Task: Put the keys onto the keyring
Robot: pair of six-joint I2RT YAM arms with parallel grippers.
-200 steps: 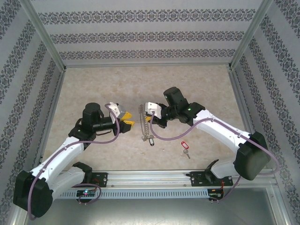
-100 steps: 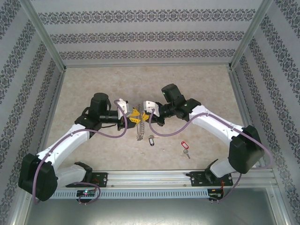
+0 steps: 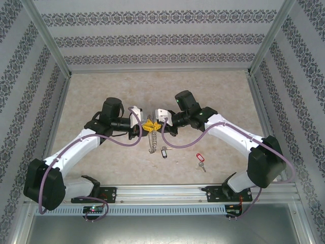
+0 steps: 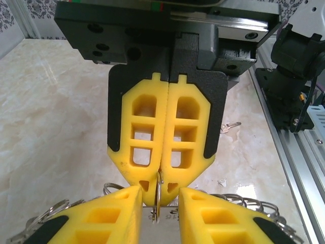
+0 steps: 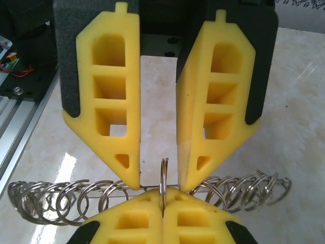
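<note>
- The silvery, ring-strung keyring (image 3: 151, 138) is dangling chain-like.
- The dark-tagged key (image 3: 163, 151) is lying beside its lower end.
- The red-tagged key (image 3: 200, 158) is lying farther right.

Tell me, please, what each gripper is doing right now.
Left gripper: open, fingers either side of a small metal ring on the silvery wire keyring.
Right gripper: shut on that same ring.

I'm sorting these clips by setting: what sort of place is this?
Probably a lab test cell for robot manipulation, not a home: two white robot arms mounted on a slotted aluminium rail, and a marble-patterned tabletop boxed in by aluminium posts and patterned wallpaper panels.
</note>
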